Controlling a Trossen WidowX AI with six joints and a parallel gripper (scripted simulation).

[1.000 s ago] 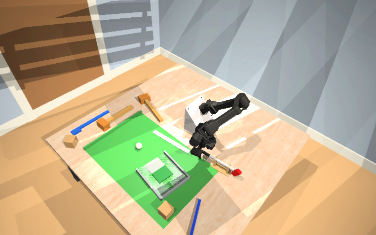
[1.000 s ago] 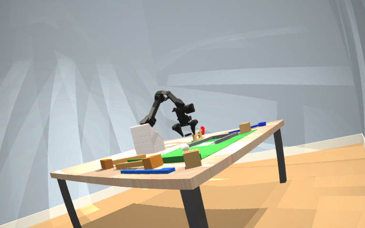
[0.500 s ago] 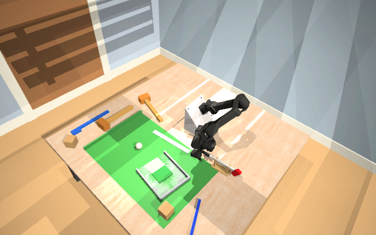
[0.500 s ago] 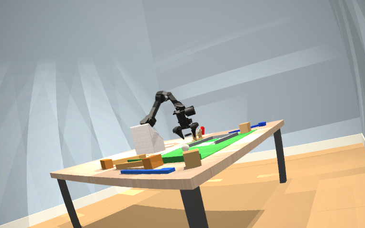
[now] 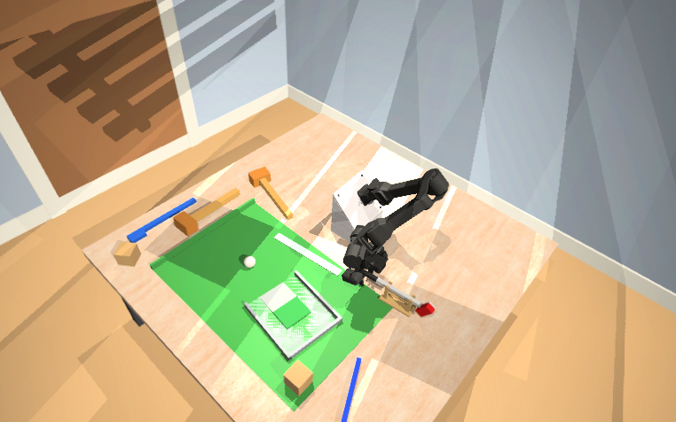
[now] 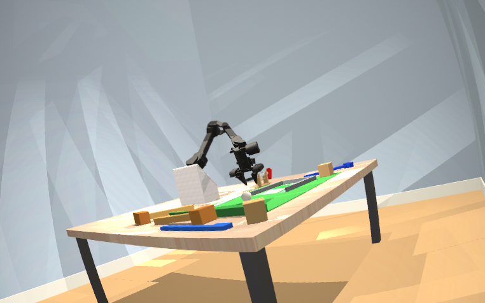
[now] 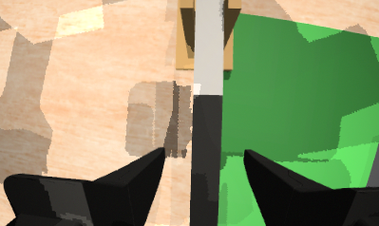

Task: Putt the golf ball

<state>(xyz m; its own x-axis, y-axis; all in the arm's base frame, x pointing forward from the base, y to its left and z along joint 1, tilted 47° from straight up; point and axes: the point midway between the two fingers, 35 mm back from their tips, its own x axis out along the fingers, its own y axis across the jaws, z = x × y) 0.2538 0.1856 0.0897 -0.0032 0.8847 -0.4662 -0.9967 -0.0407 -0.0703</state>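
The gripper [image 5: 355,277] hung low over the bench [image 5: 466,262] at the edge of the green mat [image 5: 193,272], its two black fingers set either side of the dark grip end of the red putter [image 5: 424,309] with a visible gap on each side, so it was partly open and held nothing. In the wrist view the putter's shaft [image 7: 208,47] ran straight away from the camera, dark near the fingers and pale grey farther on, where it lay across a small wooden stand [image 7: 184,57]. From above, the putter lay on that stand [image 5: 400,302] just off the mat's corner, its red head at the far end, pointing away from the arm [image 5: 408,201]. The golf ball [image 5: 249,261] sat on the mat, well apart from the putter and near the mat's middle. The ramp with its raised green [image 5: 290,312] stood between the ball and the mat's near corner, bordered by a grey rail [image 5: 319,296]. A white strip [image 5: 306,253] lay on the mat near the arm's white base block [image 5: 348,209]. Two wooden mallets [image 5: 270,191] and a blue stick [image 5: 161,219] lay beyond the mat's far edge, a wooden block [image 5: 298,378] stood on its near corner, and a second blue stick [image 5: 350,388] lay beside that.
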